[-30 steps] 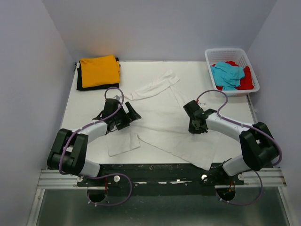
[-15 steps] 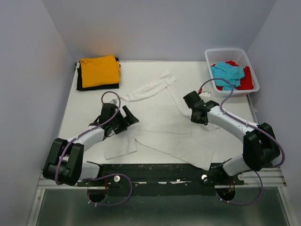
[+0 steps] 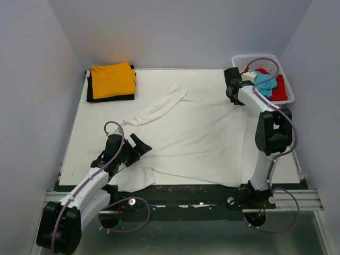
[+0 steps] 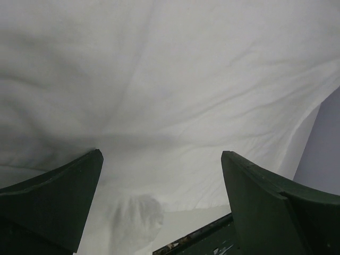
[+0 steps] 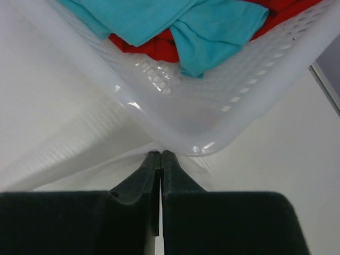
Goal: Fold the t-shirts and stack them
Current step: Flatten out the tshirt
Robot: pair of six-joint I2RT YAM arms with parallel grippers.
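Note:
The large white t-shirt [image 3: 196,138] lies spread over the middle of the table, one sleeve [image 3: 156,106] stretched to the far left. My right gripper [image 3: 232,91] is shut on its far right edge, right against the basket's left wall; in the right wrist view [image 5: 160,154] the jaws pinch white cloth. My left gripper [image 3: 137,150] is open, low over the shirt's near left part; white cloth [image 4: 170,79] fills its view between the fingers [image 4: 58,202]. A folded orange t-shirt [image 3: 111,78] lies on a black one [image 3: 109,98] at the far left.
The white lattice basket [image 3: 238,79] at the far right holds a turquoise t-shirt [image 3: 263,81] and a red one [image 3: 279,93]; its corner [image 5: 212,127] looms just beyond my right fingertips. The table's dark near edge [image 4: 196,239] shows below the left gripper.
My right gripper has carried the shirt's edge far and right to the basket, pulling the cloth flat. My left arm has drawn back toward the near edge, and the sleeve shifted left.

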